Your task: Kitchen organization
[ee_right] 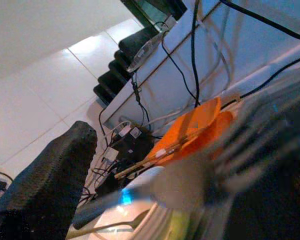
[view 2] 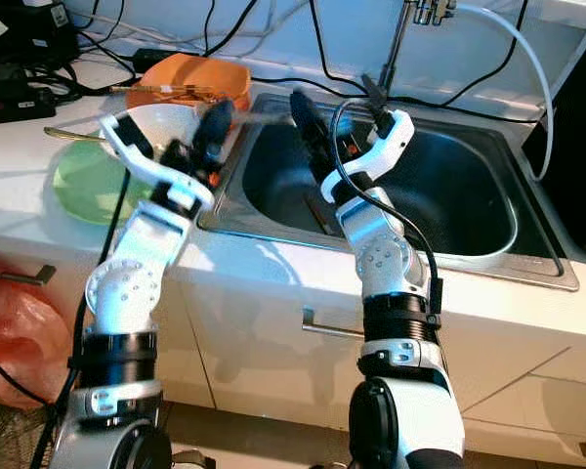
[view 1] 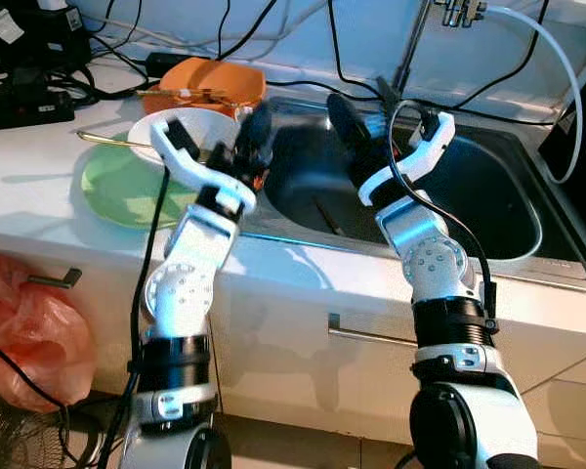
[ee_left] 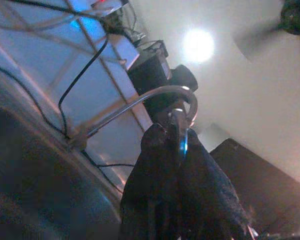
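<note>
Both arms are raised over the sink (view 1: 527, 210): my left gripper (view 1: 252, 137) pinches a fork (view 2: 259, 115) between its fingers, handing it across; my right gripper's (view 1: 356, 127) finger spread I cannot tell.

The sink (view 1: 527, 210) serves as the landmark. A tap (view 1: 410, 49) rises behind its back rim, and a white hose (view 1: 566, 88) loops down beside its right end. Black cables (view 1: 303, 39) trail along the wall behind it. Far left of the sink, at the back of the counter (view 1: 39, 195), sit a power strip (view 1: 15, 107) and dark plugs. Below the sink runs a white drawer front with a metal handle (view 1: 371, 335). Down on the left, well under the counter edge, hangs an orange plastic bag (view 1: 29, 327) beside a small drawer handle.
</note>
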Available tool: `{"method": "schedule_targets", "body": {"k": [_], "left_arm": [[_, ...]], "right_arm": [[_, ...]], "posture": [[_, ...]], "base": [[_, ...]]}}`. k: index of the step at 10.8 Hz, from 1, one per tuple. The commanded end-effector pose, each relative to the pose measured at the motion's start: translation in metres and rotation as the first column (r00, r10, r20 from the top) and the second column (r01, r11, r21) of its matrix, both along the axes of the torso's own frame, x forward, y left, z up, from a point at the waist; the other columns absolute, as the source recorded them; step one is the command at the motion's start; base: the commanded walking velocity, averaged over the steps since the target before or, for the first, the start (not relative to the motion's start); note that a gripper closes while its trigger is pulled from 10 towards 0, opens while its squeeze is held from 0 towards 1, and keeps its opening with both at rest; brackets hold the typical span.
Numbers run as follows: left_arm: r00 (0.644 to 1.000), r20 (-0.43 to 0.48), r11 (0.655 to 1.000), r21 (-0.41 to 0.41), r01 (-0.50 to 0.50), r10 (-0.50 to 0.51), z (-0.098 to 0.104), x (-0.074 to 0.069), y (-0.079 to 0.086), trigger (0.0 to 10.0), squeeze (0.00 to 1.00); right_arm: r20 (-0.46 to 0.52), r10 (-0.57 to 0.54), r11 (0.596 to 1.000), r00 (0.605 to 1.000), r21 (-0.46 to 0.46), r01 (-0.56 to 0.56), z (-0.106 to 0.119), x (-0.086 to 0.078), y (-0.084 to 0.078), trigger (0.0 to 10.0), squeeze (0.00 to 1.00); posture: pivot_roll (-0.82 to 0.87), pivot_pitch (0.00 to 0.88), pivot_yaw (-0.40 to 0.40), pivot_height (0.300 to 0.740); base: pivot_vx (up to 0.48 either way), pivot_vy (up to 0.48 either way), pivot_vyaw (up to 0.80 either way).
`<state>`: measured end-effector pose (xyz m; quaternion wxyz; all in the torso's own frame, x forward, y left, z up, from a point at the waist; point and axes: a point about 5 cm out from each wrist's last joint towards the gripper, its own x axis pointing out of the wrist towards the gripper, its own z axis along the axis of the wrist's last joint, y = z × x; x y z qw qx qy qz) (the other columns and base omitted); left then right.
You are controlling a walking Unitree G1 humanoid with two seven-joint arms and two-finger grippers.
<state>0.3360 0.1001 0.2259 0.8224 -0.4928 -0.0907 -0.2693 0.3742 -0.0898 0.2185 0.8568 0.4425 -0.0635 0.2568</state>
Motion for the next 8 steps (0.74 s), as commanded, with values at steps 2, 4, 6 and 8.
{"method": "schedule_targets", "body": {"k": [2,4,6,8], "left_arm": [[0.999,0.005,0.999,-0.032,0.041,-0.04,0.002,-0.005,-0.011,0.0,0.0],[1.0,0.002,1.0,-0.019,0.018,-0.018,0.002,-0.004,-0.005,0.0,0.0],[1.0,-0.002,1.0,-0.02,-0.018,0.018,0.003,-0.001,-0.002,0.0,0.0],[1.0,-0.002,1.0,-0.02,-0.019,0.019,0.003,0.0,-0.003,0.0,0.0]], "right_arm": [[0.028,-0.014,0.999,1.0,0.033,0.013,0.008,0.004,-0.003,0.0,0.0],[0.05,-0.027,0.997,0.998,0.07,0.024,0.016,0.004,-0.004,0.0,0.0],[0.069,-0.024,0.996,0.997,0.087,0.018,0.026,0.005,-0.005,0.0,0.0],[0.077,-0.029,0.994,0.997,0.105,0.02,0.033,0.006,-0.007,0.0,0.0]], "posture": [[0.12,0.019,-0.05,0.74],[0.13,0.017,-0.058,0.74],[0.13,0.016,-0.066,0.74],[0.12,0.018,-0.068,0.74]], "base": [[0.0,0.0,0.0],[0.0,0.0,0.0],[0.0,0.0,0.0],[0.0,0.0,0.0]]}}
